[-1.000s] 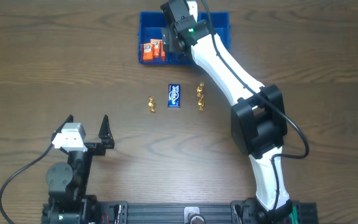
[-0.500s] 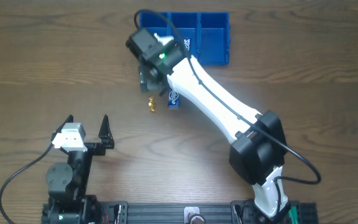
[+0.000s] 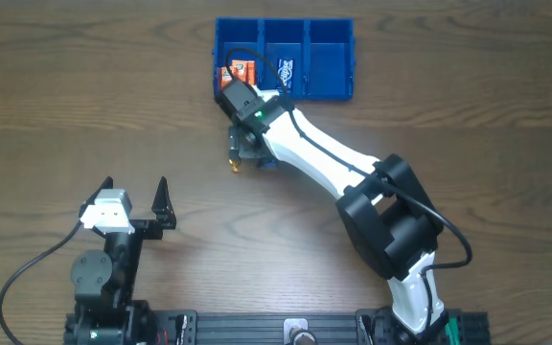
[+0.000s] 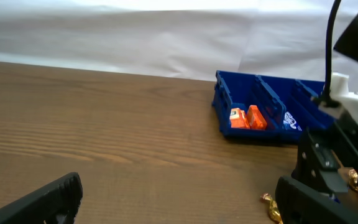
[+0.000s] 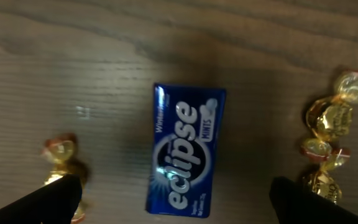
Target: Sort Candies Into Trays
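Note:
A blue mint pack (image 5: 185,158) lies flat on the wooden table, straight below my right gripper (image 5: 185,208), which is open with one finger on each side of the pack. Gold wrapped candies lie on both sides of it: one (image 5: 64,155) on one side and a small cluster (image 5: 328,137) on the other. From above, the right gripper (image 3: 249,149) covers most of the pack, and one gold candy (image 3: 235,165) shows beside it. The blue tray (image 3: 341,88) holds orange candies (image 3: 233,75) in its left compartment and a blue pack (image 3: 287,72) in its middle one. My left gripper (image 3: 134,184) is open near the front left.
The right arm (image 3: 324,163) stretches diagonally across the middle of the table. In the left wrist view the tray (image 4: 224,106) and the right arm's gripper (image 4: 325,177) stand ahead, with a gold candy (image 4: 271,206) beside that gripper. Bare wood lies at the left.
The right gripper left the tray's middle compartment, swung down and left, and now hangs over the blue mint pack on the table. The left arm has not moved.

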